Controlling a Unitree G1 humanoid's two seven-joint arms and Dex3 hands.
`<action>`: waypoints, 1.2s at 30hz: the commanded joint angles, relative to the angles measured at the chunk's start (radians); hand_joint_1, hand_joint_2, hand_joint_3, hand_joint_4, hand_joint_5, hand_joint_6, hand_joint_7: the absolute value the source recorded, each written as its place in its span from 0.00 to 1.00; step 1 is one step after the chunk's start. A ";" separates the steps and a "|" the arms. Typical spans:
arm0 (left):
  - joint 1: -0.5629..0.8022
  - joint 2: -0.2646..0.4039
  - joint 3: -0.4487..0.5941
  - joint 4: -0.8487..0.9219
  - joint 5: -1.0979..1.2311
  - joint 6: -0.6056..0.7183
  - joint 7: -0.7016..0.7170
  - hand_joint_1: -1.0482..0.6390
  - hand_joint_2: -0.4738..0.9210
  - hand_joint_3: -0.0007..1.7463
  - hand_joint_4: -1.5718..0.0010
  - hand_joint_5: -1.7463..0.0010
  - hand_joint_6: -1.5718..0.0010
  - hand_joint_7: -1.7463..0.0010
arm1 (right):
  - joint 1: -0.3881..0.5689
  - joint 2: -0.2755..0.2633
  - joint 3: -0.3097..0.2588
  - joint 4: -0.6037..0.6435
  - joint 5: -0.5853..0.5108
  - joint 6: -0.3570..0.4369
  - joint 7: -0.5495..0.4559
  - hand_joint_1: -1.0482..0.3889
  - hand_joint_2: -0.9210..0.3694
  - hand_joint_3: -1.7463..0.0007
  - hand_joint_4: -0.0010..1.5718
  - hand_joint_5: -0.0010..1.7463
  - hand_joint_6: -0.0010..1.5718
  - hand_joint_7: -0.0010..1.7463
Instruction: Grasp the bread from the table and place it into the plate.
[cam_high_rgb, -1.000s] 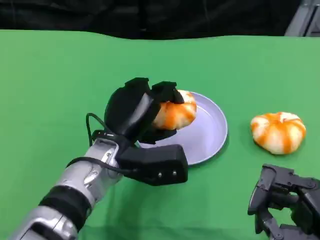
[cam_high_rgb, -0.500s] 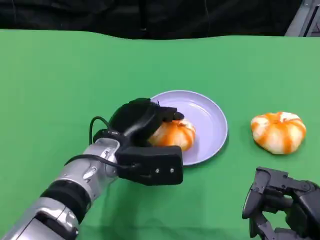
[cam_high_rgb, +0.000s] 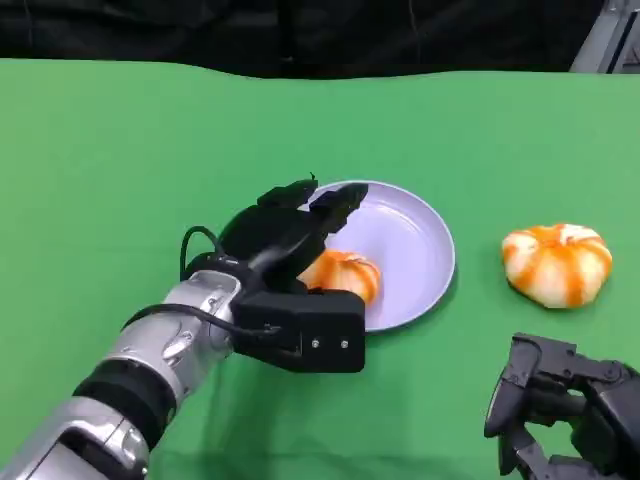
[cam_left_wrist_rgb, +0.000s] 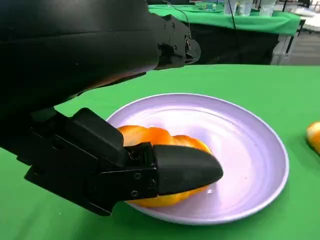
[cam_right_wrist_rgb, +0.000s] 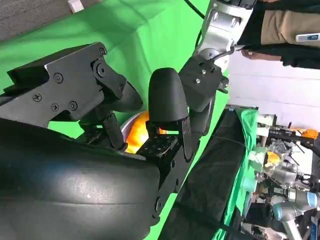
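Observation:
One orange-and-white bread (cam_high_rgb: 346, 276) lies in the lilac plate (cam_high_rgb: 420, 250), close to its near left rim. My left hand (cam_high_rgb: 285, 235) hovers over it with the fingers lifted and spread above the bread. In the left wrist view the bread (cam_left_wrist_rgb: 150, 137) rests on the plate (cam_left_wrist_rgb: 245, 150), with the thumb (cam_left_wrist_rgb: 182, 170) in front of it and the other fingers raised above; nothing is gripped. A second bread (cam_high_rgb: 556, 262) sits on the green table to the right of the plate. My right hand (cam_high_rgb: 560, 415) stays low at the near right, holding nothing.
The green cloth (cam_high_rgb: 120, 170) covers the whole table, and a dark backdrop runs along its far edge. In the right wrist view a person (cam_right_wrist_rgb: 285, 30) stands beside the table, and the bread on the plate shows between the fingers.
The left hand lowered the bread from above the plate onto it, then let go and raised its fingers. The right hand has barely moved.

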 joint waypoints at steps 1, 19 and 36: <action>0.030 0.039 0.026 -0.071 -0.036 -0.012 -0.039 0.00 1.00 0.53 1.00 1.00 1.00 1.00 | -0.002 -0.002 -0.002 0.005 -0.003 -0.014 -0.004 0.73 0.21 0.38 0.49 1.00 0.45 0.88; 0.470 0.173 0.481 -1.005 -0.844 0.355 -0.572 0.66 0.76 0.68 0.38 0.28 0.31 0.53 | -0.027 0.007 0.004 0.023 -0.030 -0.009 -0.020 0.71 0.21 0.39 0.49 1.00 0.45 0.87; 1.065 0.213 0.742 -1.338 -1.209 0.479 -0.786 0.66 0.80 0.72 0.38 0.00 0.49 0.00 | -0.083 -0.008 -0.051 0.130 0.014 -0.047 0.017 0.73 0.21 0.41 0.47 1.00 0.45 0.86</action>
